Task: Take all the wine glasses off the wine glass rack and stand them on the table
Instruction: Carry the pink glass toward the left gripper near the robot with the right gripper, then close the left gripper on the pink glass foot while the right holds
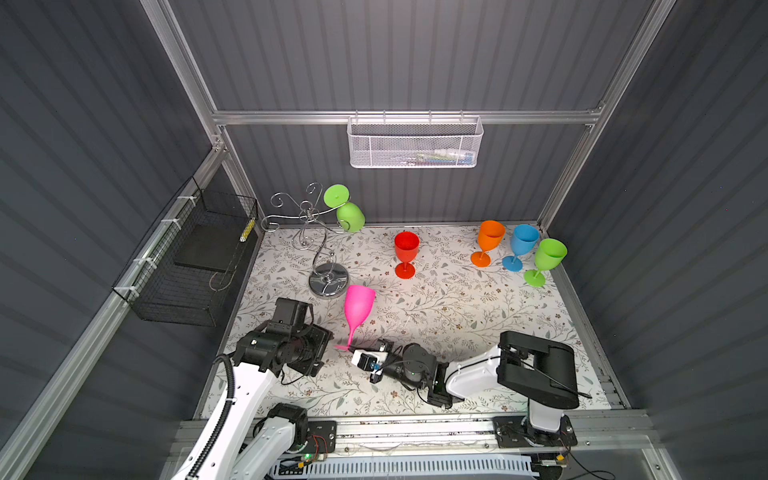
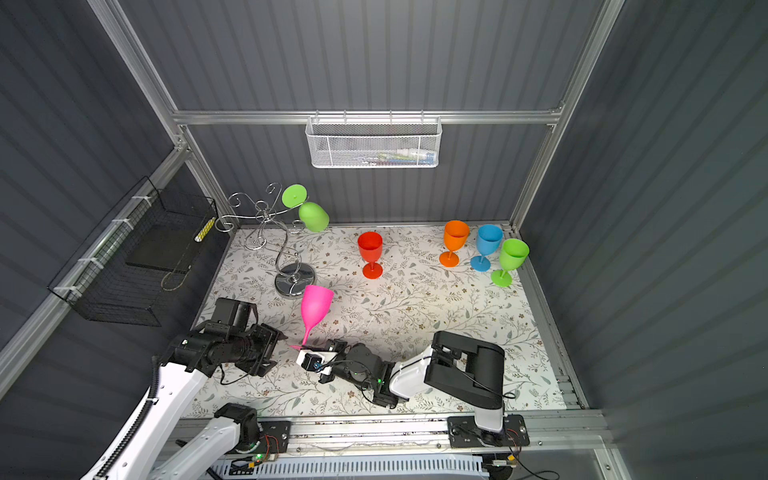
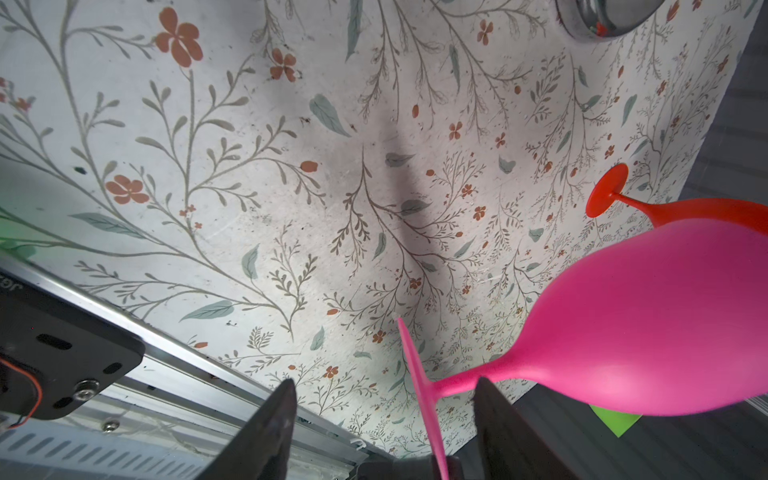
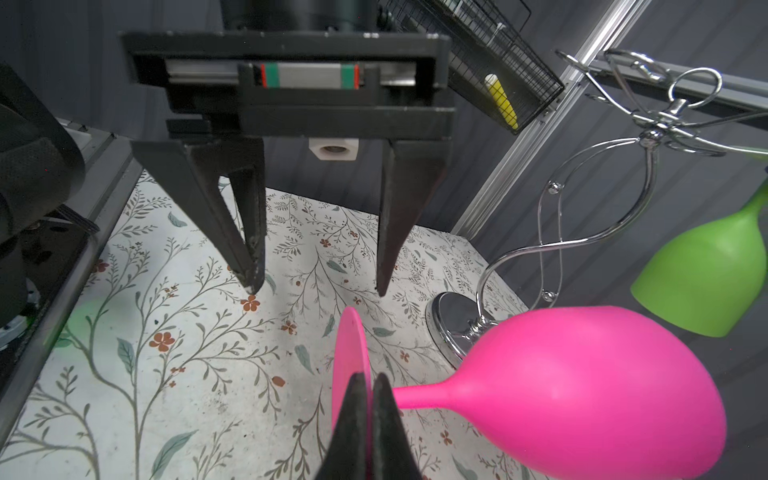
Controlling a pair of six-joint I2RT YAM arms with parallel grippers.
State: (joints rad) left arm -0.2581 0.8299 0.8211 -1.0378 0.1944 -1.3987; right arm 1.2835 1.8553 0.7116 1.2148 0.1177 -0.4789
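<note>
The chrome wine glass rack [image 1: 328,280] [image 2: 295,280] [image 4: 561,232] stands at the back left. A green wine glass [image 1: 350,215] [image 2: 313,216] [image 4: 706,266] hangs upside down from one of its arms. A pink wine glass [image 1: 359,305] [image 2: 316,305] [image 3: 644,324] [image 4: 582,386] is off the rack, tilted just in front of the rack's base. My right gripper [image 4: 372,380] is shut on the rim of its foot disc. My left gripper [image 3: 386,382] [image 4: 316,289] is open, its fingers still short of the pink foot and stem, not clamping them.
Red [image 1: 406,249], orange [image 1: 489,237], blue [image 1: 523,241] and green [image 1: 548,255] glasses stand upright along the back. A white mesh basket [image 1: 415,143] hangs on the back wall. A black wire basket [image 1: 187,257] is on the left wall. An aluminium rail [image 1: 415,428] runs along the front.
</note>
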